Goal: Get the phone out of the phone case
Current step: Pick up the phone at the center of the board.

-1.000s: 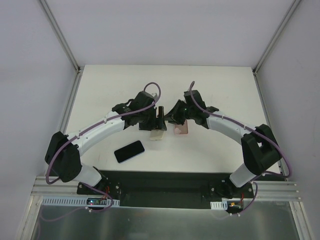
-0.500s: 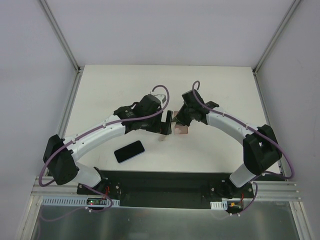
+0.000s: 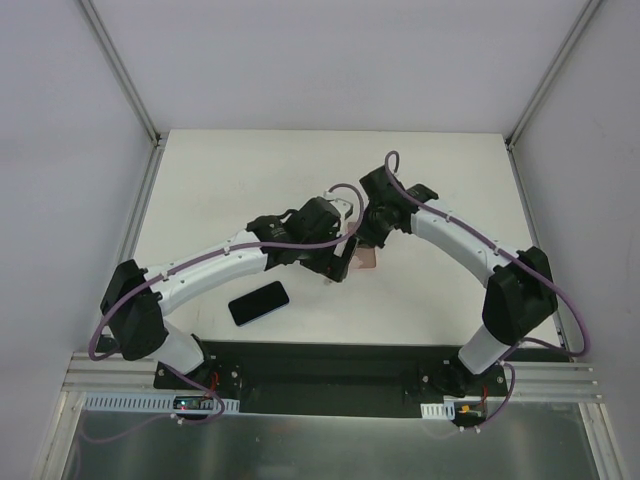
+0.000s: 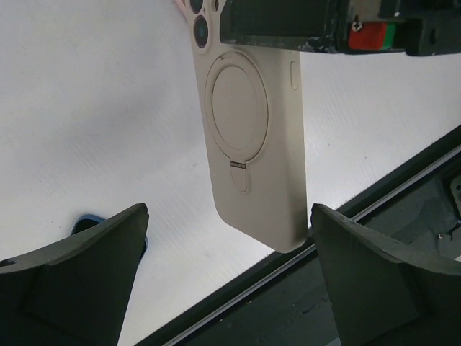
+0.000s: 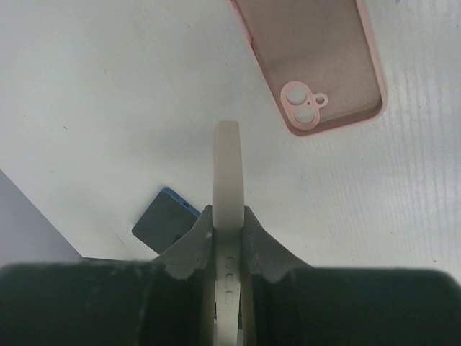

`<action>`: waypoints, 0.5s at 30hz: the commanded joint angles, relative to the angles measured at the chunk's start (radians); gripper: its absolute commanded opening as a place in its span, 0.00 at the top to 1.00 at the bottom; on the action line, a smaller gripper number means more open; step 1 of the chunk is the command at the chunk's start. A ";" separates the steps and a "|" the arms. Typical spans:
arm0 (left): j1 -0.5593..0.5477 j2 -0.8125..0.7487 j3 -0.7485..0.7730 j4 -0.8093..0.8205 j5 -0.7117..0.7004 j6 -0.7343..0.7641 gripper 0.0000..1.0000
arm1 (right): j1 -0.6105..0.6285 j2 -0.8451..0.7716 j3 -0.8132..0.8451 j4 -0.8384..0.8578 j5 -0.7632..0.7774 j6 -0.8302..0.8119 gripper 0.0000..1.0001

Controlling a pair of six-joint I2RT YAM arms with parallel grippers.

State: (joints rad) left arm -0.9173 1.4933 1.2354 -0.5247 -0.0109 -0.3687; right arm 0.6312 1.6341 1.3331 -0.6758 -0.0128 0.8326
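A beige phone case (image 4: 256, 137) with a ring stand on its back hangs upright above the table. Dark lenses show in its camera cut-out. My right gripper (image 5: 227, 216) is shut on the case's edge (image 5: 227, 173). In the top view the right gripper (image 3: 365, 235) is at mid-table. My left gripper (image 4: 229, 213) is open wide, and the case's lower end hangs between its fingers (image 4: 374, 281), close to the right one without touching. In the top view the left gripper (image 3: 338, 262) is right beside the right one.
An empty pink case (image 5: 317, 65) lies inside-up on the white table, under the grippers in the top view (image 3: 370, 260). A dark phone (image 3: 258, 302) lies face-up near the front edge, also seen in the right wrist view (image 5: 164, 220). A black base rail (image 3: 330, 365) borders the near side.
The left arm has shifted slightly, keeping its gripper beside the right one. The beige case, by the left gripper a second ago, is now in the right gripper.
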 commanded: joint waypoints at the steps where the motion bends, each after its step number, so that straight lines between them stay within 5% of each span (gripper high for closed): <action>1: -0.040 0.015 0.035 -0.018 -0.020 0.047 0.07 | 0.005 0.009 0.101 -0.131 -0.055 -0.003 0.98; 8: -0.080 0.054 0.056 -0.018 -0.054 0.054 0.11 | 0.007 0.090 0.227 -0.321 -0.087 -0.013 0.99; 15: -0.097 0.082 0.081 -0.021 -0.093 0.050 0.31 | 0.009 0.079 0.207 -0.326 -0.087 -0.006 0.99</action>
State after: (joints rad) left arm -0.9974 1.5620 1.2644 -0.5327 -0.0574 -0.3447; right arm 0.6327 1.7367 1.5055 -0.9443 -0.0605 0.8215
